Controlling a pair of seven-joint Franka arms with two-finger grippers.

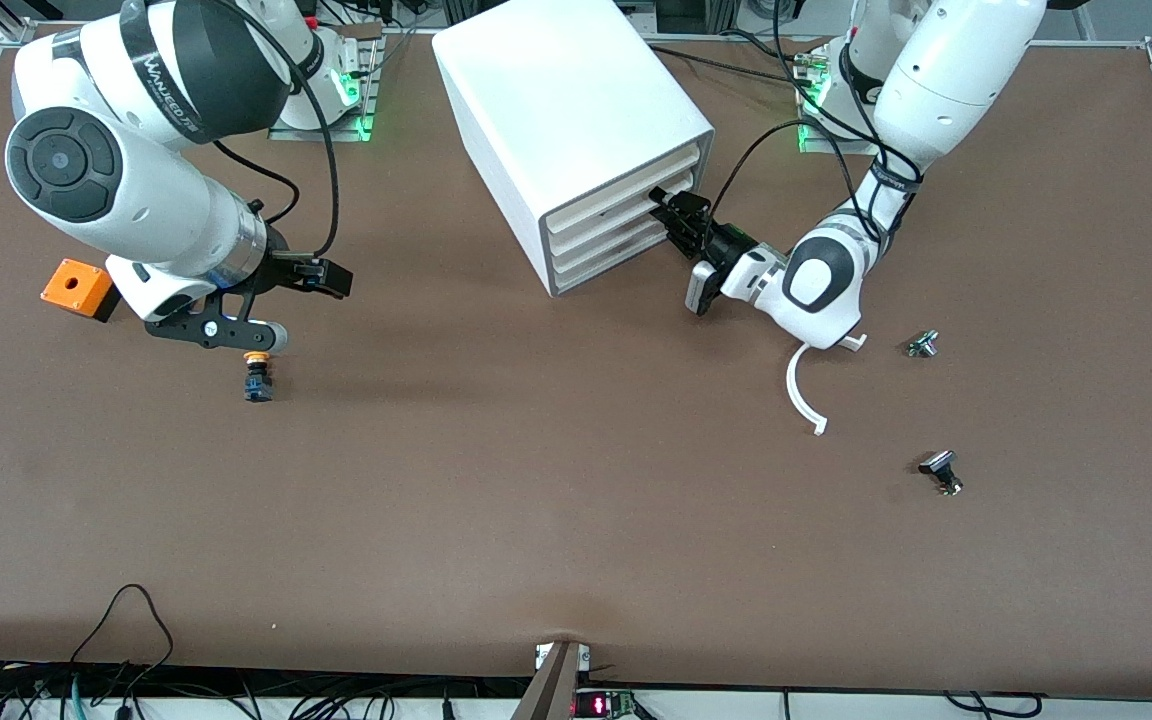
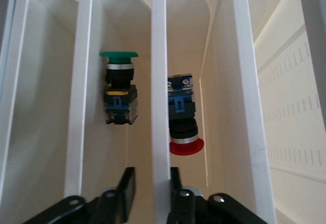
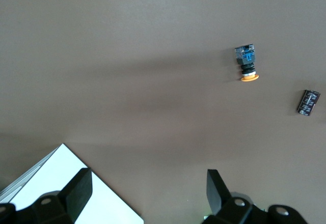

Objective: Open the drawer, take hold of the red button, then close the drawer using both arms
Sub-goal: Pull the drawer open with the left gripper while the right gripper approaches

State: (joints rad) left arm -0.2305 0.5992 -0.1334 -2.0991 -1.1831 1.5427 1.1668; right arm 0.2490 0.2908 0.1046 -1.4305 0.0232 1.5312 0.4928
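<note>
The white cabinet (image 1: 556, 110) stands at the back middle, its four drawers stacked; the lowest drawer (image 1: 604, 268) looks closed. My left gripper (image 1: 674, 218) is at the drawer fronts. In the left wrist view its fingers (image 2: 127, 186) are open and straddle one drawer's front lip (image 2: 159, 81); I cannot tell which drawer. The red button (image 2: 184, 132) lies inside, beside that lip. My right gripper (image 1: 236, 335) is open and empty over the table toward the right arm's end, high up and off to the side of a yellow-orange button (image 1: 257, 375), which also shows in the right wrist view (image 3: 247, 63).
A green-capped button (image 2: 119, 89) lies in the neighbouring drawer. An orange box (image 1: 76, 287) sits by the right arm. A white curved piece (image 1: 804, 395) and two small metal parts (image 1: 923, 344) (image 1: 941, 472) lie toward the left arm's end.
</note>
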